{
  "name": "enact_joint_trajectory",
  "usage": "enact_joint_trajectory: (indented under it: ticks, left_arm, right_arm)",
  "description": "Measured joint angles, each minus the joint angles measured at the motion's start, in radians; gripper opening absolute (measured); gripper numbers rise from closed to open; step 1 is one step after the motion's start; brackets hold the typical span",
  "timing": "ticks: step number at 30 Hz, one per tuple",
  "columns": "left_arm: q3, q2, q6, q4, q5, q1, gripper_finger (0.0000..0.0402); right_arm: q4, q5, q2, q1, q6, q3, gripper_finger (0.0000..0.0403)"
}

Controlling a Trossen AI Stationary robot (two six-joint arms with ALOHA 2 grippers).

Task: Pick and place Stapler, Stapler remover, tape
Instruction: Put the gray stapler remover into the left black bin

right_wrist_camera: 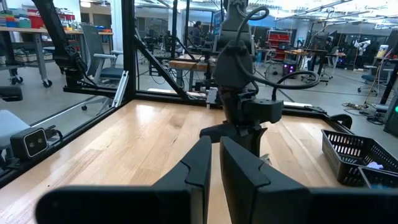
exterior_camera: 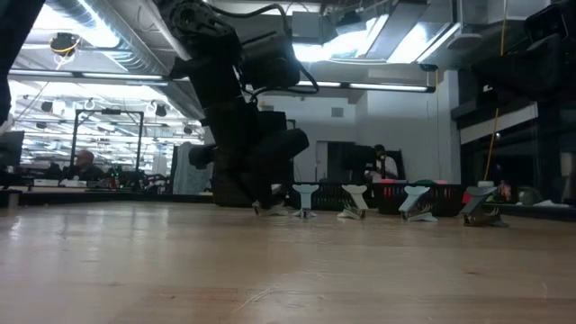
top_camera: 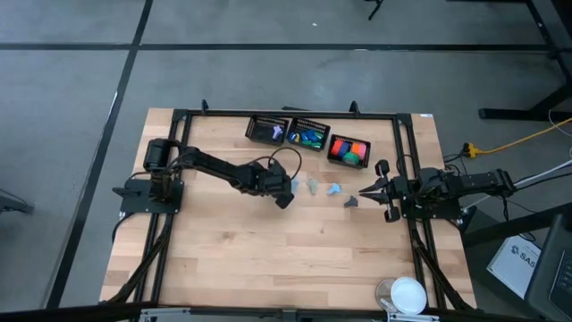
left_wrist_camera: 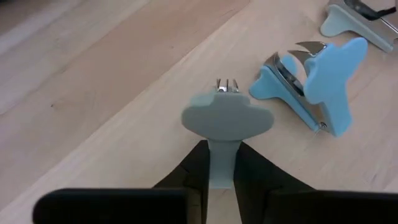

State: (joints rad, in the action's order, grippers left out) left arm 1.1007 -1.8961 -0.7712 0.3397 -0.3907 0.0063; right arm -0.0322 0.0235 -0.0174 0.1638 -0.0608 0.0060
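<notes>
The wooden table (top_camera: 268,259) carries three black baskets (top_camera: 307,134) beyond the left gripper (left_wrist_camera: 221,177), which is clamped on a grey stapler remover (left_wrist_camera: 226,118). A blue remover (left_wrist_camera: 317,84) lies just beside it. The right gripper (right_wrist_camera: 214,171), fingers nearly together, empty, waits well apart at the table's right edge.

You see grey floor (top_camera: 268,72) with dark lines, ceiling light strips (exterior_camera: 108,76), and workbenches (right_wrist_camera: 25,28) behind.

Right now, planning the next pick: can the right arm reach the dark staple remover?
Probably yes: the dark staple remover lies just ahead of the right gripper, nothing between; the left gripper works farther off.
</notes>
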Motion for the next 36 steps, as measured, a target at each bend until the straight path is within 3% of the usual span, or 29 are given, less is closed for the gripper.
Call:
enact_joint_trajectory:
  ticks: [13, 23, 36]
  left_arm:
    - [0.0, 0.117, 0.063, 0.041, -0.014, 0.075, 0.0041]
    - [0.0, 0.258, 0.141, 0.088, -0.126, 0.166, 0.0041]
    - [0.0, 0.275, 0.211, 0.055, -0.147, 0.33, 0.0041]
  right_arm:
    - [0.0, 0.0, 0.0, 0.0, 0.0, 0.0, 0.0039]
    - [0.0, 0.001, 0.0, 0.0, 0.0, 0.0, 0.0039]
    - [0.0, 0.001, 0.0, 0.0, 0.0, 0.0, 0.0039]
